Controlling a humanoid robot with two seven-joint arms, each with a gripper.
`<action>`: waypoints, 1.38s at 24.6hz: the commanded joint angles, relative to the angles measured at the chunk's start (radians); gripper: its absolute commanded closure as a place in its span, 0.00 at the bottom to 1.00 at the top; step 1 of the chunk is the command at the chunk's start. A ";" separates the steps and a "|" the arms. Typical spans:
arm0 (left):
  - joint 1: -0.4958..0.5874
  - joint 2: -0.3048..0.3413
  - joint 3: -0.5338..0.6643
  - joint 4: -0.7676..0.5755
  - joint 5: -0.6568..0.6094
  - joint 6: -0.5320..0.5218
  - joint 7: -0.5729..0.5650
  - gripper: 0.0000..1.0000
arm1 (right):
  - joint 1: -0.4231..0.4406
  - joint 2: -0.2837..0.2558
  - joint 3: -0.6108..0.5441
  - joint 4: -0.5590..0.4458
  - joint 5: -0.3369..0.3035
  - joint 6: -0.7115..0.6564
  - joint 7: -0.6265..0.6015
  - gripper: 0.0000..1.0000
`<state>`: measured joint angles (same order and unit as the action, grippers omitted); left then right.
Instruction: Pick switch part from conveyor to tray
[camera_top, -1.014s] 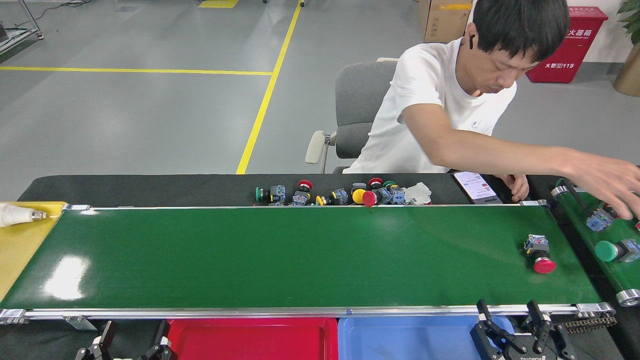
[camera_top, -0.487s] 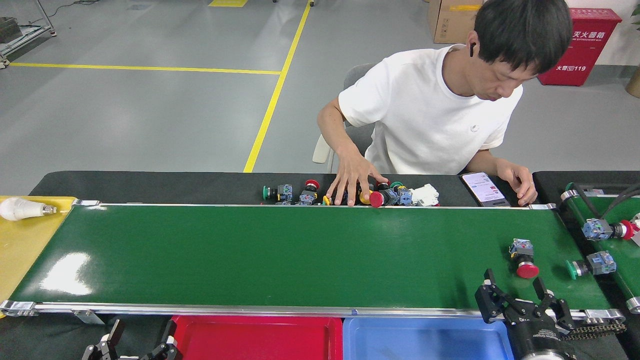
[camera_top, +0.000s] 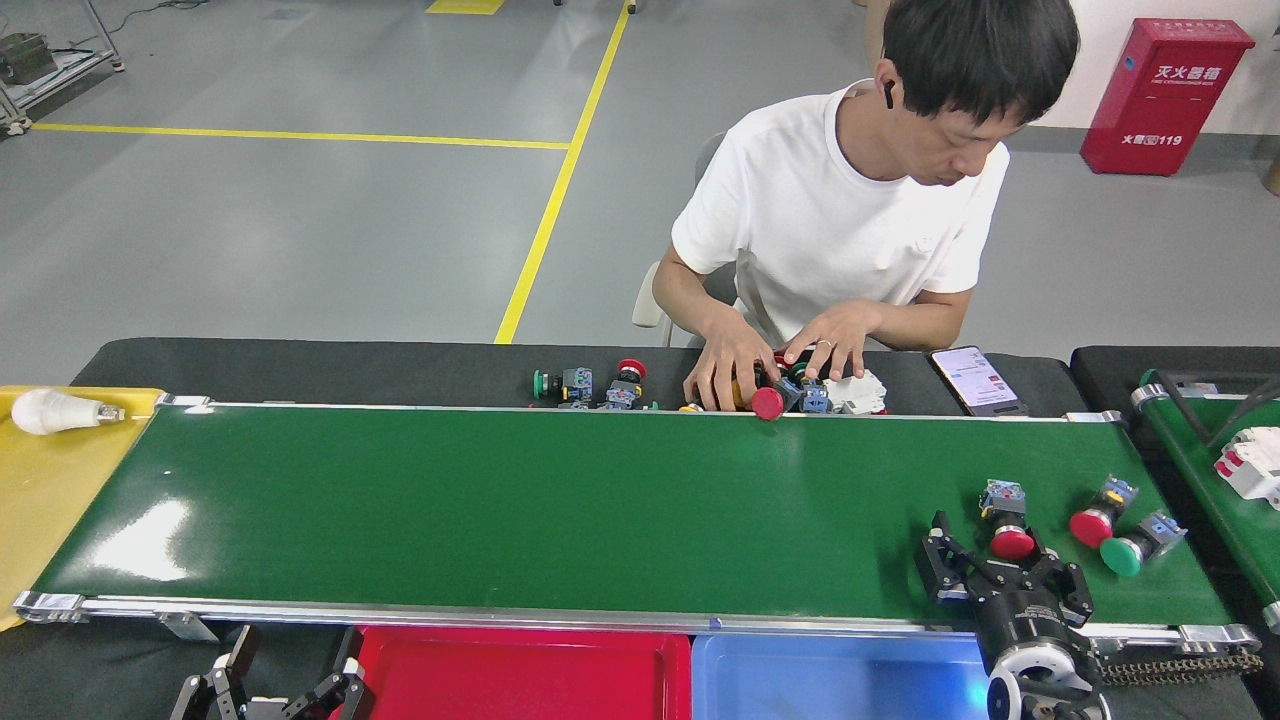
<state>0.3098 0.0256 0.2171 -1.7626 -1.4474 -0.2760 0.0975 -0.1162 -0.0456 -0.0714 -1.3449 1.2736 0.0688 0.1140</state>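
Reaching for the pick, nothing lifted yet.

Right gripper (camera_top: 990, 560) spread wide and empty around the red-capped switch part (camera_top: 1008, 525) on the conveyor (camera_top: 560, 500); grasp, lift and drop into the blue tray (camera_top: 830, 675) all remaining. Left gripper (camera_top: 275, 690) idle, apparently open, low by the red tray (camera_top: 520, 675).

Three switch parts (camera_top: 1003, 515) on conveyor's (camera_top: 500, 500) right end
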 joint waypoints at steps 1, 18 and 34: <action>-0.008 0.010 0.001 -0.012 -0.004 -0.003 0.001 0.00 | -0.028 -0.003 -0.001 -0.007 -0.007 0.002 0.000 0.74; 0.011 -0.001 0.002 -0.012 -0.002 -0.002 0.001 0.00 | 0.099 0.029 0.222 -0.333 -0.019 -0.136 0.039 0.98; 0.023 -0.003 0.001 -0.012 -0.002 -0.003 0.001 0.00 | 0.217 0.039 0.446 -0.343 -0.020 -0.662 0.076 0.00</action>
<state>0.3358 0.0248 0.2174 -1.7620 -1.4488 -0.2796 0.0947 0.1173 -0.0145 0.3754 -1.6793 1.2571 -0.5858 0.1909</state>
